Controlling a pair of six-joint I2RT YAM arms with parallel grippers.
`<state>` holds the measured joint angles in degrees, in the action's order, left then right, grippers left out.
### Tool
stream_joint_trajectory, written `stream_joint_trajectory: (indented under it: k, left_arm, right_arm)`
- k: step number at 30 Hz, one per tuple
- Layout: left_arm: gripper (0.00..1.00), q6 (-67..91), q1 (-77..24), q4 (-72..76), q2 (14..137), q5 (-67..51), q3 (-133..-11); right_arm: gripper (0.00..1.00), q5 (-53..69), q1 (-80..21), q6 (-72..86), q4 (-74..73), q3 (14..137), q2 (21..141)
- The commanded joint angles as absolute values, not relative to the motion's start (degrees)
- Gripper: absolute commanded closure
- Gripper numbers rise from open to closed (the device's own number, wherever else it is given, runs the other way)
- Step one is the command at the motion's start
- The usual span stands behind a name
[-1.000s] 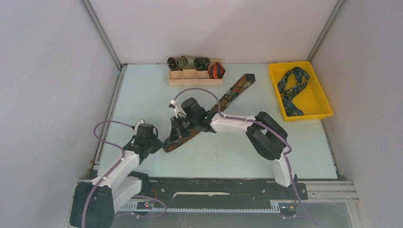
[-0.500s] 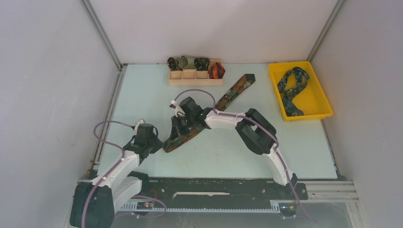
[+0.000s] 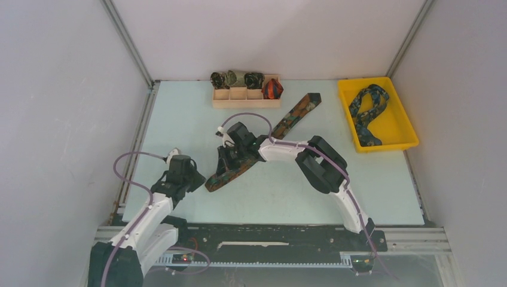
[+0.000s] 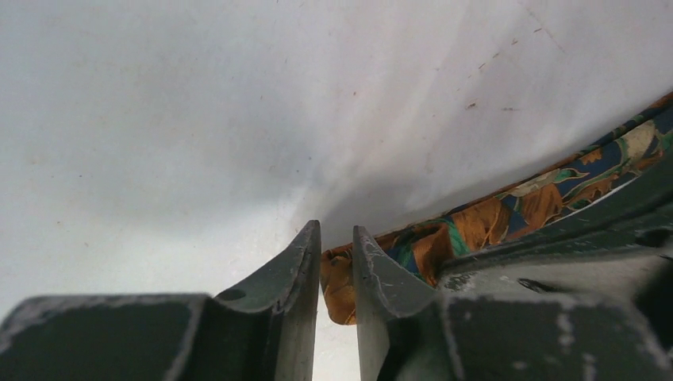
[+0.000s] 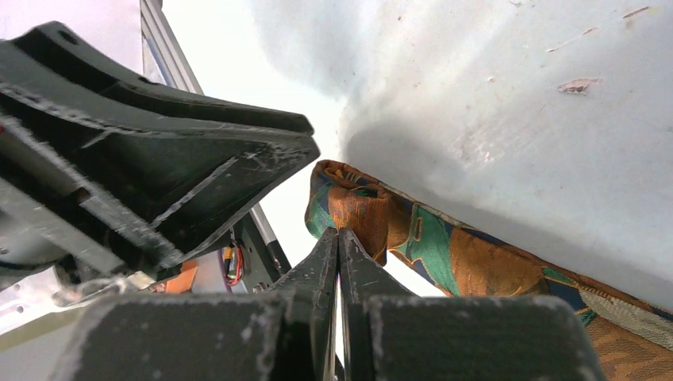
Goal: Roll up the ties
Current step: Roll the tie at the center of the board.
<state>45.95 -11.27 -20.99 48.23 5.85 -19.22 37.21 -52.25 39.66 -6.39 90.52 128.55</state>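
My right tool (image 5: 339,234) is clenched, fingertips pressed together with nothing showing between them. It sits low over the narrow end of the brown-orange-green tie (image 3: 287,122). I judge that I hold it closed so it works as a blunt point to pin or nudge the cloth, not to pick it up.

My left tool (image 4: 337,238) is down at the very tip of that same narrow end, coming in from the side away from my right tool. Its jaws are almost together, with a thin gap in which the orange tip shows. I cannot tell whether they pinch the cloth or only line up on it.

The tie lies flat and straight on the bench (image 3: 179,119), slanting from near my left tool up toward the gap between the wooden tray (image 3: 245,103) and the yellow bin. Laid out like this, its whole length can wind up from one end, and the narrow end makes the natural core.

The red-orange roll (image 3: 272,89) sits in the tray's right end, with three other rolls (image 3: 237,78) along its back. A navy tie (image 3: 366,110) waits loose in the yellow bin (image 3: 388,147). So this roll looks barely begun. The tip needs a first tight fold, which is why both tools crowd it.
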Motion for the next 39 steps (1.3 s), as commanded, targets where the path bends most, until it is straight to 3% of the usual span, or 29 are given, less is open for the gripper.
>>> stream_joint_trajectory:
  k: [1, 4, 7, 8, 9, 21, 27, 39]
  left_arm:
    - [0.7, 44.3, -10.9, -24.1, 46.1, 6.9, -23.0]
    - [0.54, 44.2, -10.9, -24.8, 44.1, 7.4, -23.3]
    - [0.1, 44.2, -10.8, -25.5, 40.6, 8.0, -23.2]
    - [0.02, 44.3, -10.7, -25.8, 39.4, 8.4, -23.2]
    - [0.0, 44.6, -10.7, -26.3, 38.3, 8.7, -23.2]
    - [0.02, 50.7, -8.8, -31.4, 28.0, 6.4, -20.3]
    - [0.17, 53.8, -8.8, -30.9, 29.0, 3.4, -17.6]
    - [0.33, 56.8, -8.9, -26.5, 30.6, 0.4, -12.4]
  right_arm:
    - [0.97, 37.3, -52.0, 39.4, -5.8, 90.2, 130.3]
    - [0.97, 37.1, -51.9, 39.3, -5.8, 89.9, 130.6]
    - [0.98, 37.0, -51.8, 39.2, -5.8, 89.5, 130.8]
    - [0.98, 37.0, -51.7, 39.1, -5.7, 89.3, 130.8]
    - [0.98, 37.0, -51.7, 39.1, -5.7, 89.2, 130.8]
    - [0.98, 35.9, -51.4, 37.7, -7.0, 88.9, 131.2]
    - [0.98, 35.3, -51.4, 37.0, -7.6, 88.9, 131.7]
    - [0.99, 34.8, -51.2, 36.2, -8.7, 89.2, 132.0]
